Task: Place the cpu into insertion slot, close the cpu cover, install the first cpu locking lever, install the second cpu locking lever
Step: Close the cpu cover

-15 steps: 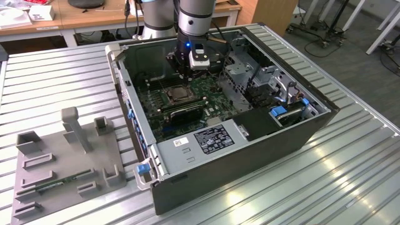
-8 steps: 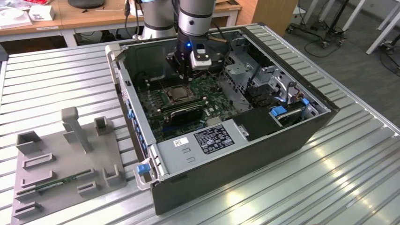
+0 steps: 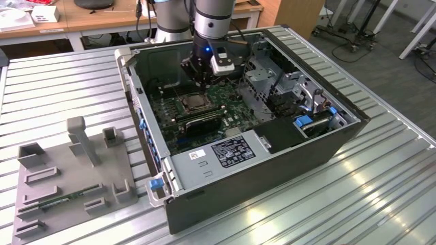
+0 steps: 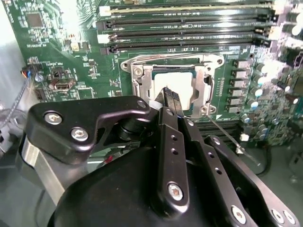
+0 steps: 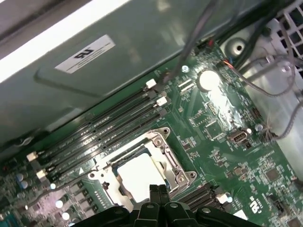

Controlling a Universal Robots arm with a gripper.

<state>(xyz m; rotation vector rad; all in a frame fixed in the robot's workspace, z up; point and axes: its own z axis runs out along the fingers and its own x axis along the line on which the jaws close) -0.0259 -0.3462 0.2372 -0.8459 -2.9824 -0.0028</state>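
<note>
While cpu [image 4: 182, 80] sits framed by cpu cover [image 4: 143, 84], end effector [image 4: 169, 97] hovers just above, clenched.

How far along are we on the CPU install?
Done: the cpu sits in the insertion slot, with the cpu cover lying over it. In hand: nothing; the shut gripper is poised over the chip. Left: one locking lever sticks out loose.

You're seeing ribbed metal table [image 3: 381, 204] catching glare at 6 o'clock, wooden desk [image 3: 102, 20] sitting at 11, grey floor [image 3: 368, 61] at 1.
</note>
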